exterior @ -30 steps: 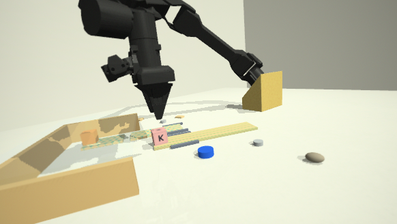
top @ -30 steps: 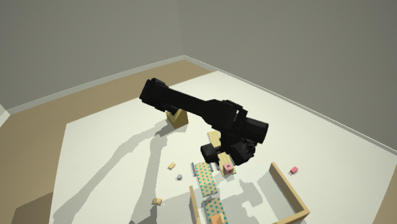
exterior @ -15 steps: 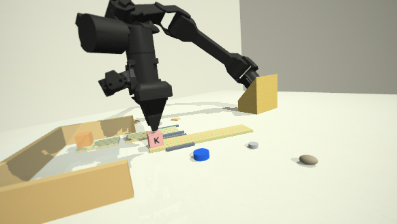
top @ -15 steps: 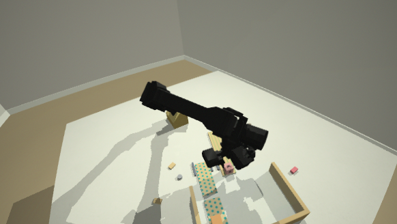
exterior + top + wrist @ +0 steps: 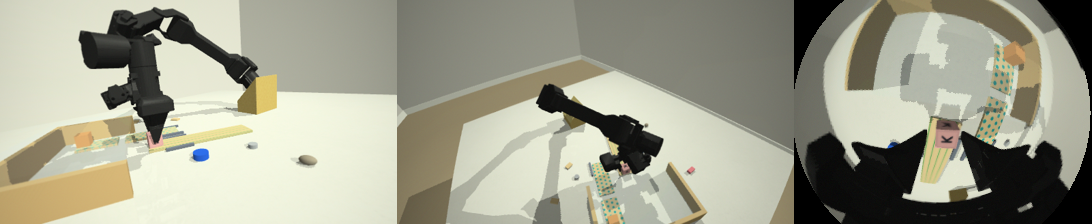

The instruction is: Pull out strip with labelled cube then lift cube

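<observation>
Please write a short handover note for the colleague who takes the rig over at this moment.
Gripper: partly open, lowered around the pink K cube, not shut on it.
Cube: on the near end of the striped one-piece strip.
Dotted strip: in two pieces, with the orange cube on the piece inside the wooden frame.
Done: striped strip appears pulled out, outside the frame.
Left: grip the K cube, lift it and hold it up.
</observation>
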Robot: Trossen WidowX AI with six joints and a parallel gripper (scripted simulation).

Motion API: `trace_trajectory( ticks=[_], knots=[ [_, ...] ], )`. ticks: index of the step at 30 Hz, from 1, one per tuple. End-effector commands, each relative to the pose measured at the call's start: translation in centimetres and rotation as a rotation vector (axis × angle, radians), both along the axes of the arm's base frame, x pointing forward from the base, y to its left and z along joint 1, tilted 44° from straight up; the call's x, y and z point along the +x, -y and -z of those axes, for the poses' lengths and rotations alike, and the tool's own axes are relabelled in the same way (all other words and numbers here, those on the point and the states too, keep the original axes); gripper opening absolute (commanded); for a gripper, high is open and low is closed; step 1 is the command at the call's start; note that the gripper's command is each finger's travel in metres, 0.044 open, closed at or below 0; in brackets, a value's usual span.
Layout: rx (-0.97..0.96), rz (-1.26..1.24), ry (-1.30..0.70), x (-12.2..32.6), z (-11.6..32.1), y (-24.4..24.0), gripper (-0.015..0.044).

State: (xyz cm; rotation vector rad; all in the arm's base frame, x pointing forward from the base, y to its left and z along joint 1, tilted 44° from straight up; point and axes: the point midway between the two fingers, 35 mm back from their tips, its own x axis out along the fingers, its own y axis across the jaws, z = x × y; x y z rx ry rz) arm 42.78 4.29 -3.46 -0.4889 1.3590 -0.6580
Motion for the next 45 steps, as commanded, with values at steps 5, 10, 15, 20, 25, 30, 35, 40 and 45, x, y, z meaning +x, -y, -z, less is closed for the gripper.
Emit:
trace_trajectory(
  ticks=[5, 10, 15, 20, 25, 30, 35, 40, 45],
  knots=[
    [-0.007, 0.003, -0.008, -0.1, 0.7, 1.0, 0.0250],
    [-0.002, 0.003, -0.004, -0.1, 0.6, 0.7, 0.0224],
    [-0.002, 0.003, -0.004, -0.1, 0.6, 0.7, 0.0151],
    [-0.002, 0.003, -0.004, -0.1, 0.6, 0.7, 0.0118],
    [-0.002, 0.003, -0.004, -0.3, 0.5, 0.6, 0.0006],
    [-0.002, 0.003, -0.007, -2.3, -0.6, -0.3, 0.0000],
    [-0.003, 0.002, -0.009, -4.4, -1.6, -1.0, 0.0000],
    [-0.005, 0.003, -0.012, -6.3, -2.5, -1.4, 0.0000],
    [-0.005, 0.002, -0.012, -7.1, -2.6, -1.4, 0.0000]
  ],
)
